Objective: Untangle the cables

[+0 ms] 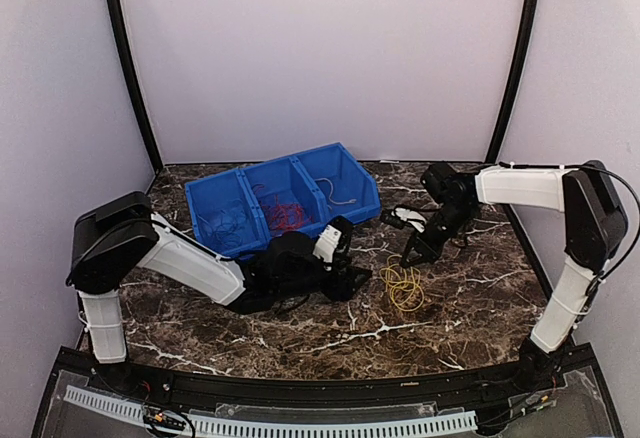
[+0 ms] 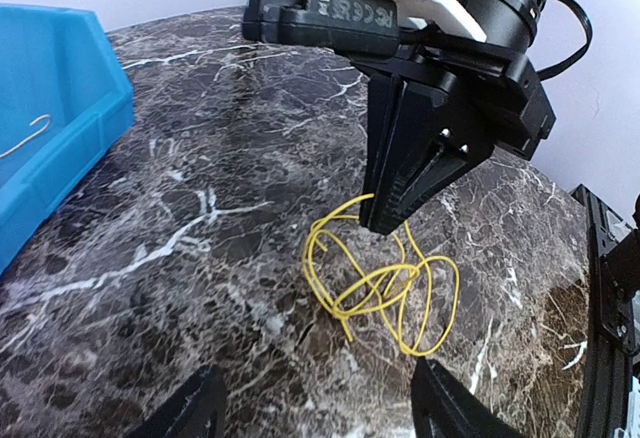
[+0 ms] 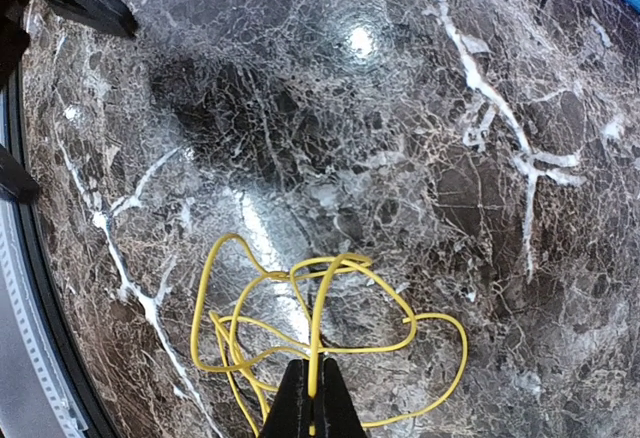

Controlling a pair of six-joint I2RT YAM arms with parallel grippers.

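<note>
1. I see a dark marble-patterned bench (image 1: 300, 328) veined in white.
2. A blue bin (image 1: 330, 168) with three compartments sits toward its far left, set at an angle.
3. Pale walls (image 1: 320, 48) and black corner posts (image 1: 128, 58) close in the back.

One yellow cable (image 1: 403, 286), one red cable tangle (image 1: 285, 213), one three-compartment blue bin (image 1: 325, 166)

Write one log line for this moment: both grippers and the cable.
right gripper: shut on yellow cable | left gripper: open, holds nothing | yellow cable: on table, outside blue bin
</note>
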